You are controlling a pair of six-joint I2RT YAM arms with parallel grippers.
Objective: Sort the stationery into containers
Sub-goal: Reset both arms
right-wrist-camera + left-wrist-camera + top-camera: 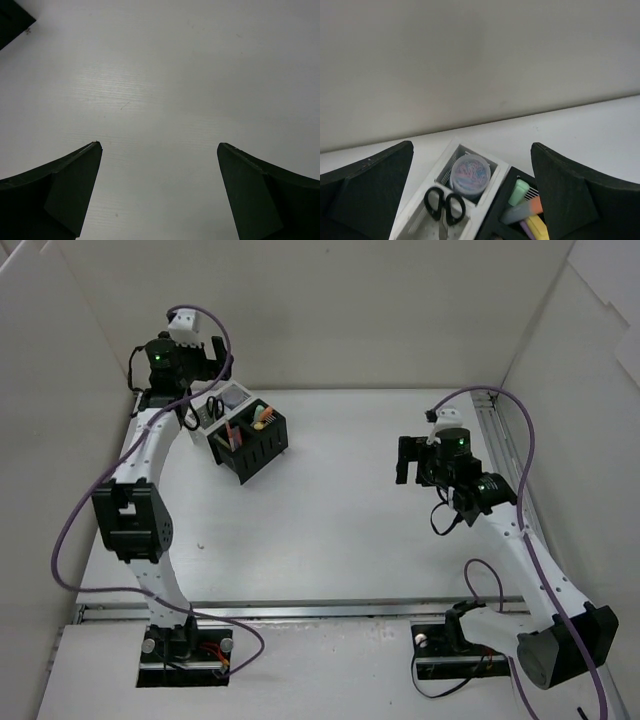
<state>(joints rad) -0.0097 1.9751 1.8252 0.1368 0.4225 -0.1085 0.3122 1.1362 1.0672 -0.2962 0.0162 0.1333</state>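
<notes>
1. Here, the left gripper [471, 146], jaws wide apart and empty, hovers above the mesh containers [432, 172]; black-handled scissors [444, 205] lie below it in a white cup.
2. The right gripper [159, 146] gapes, empty, over the table [160, 75].
3. Sorting looks finished; next, likely lifting clear.

No words, numbers or signs can be read anywhere, not on the cups [247, 440] or on the table [330, 530].
</notes>
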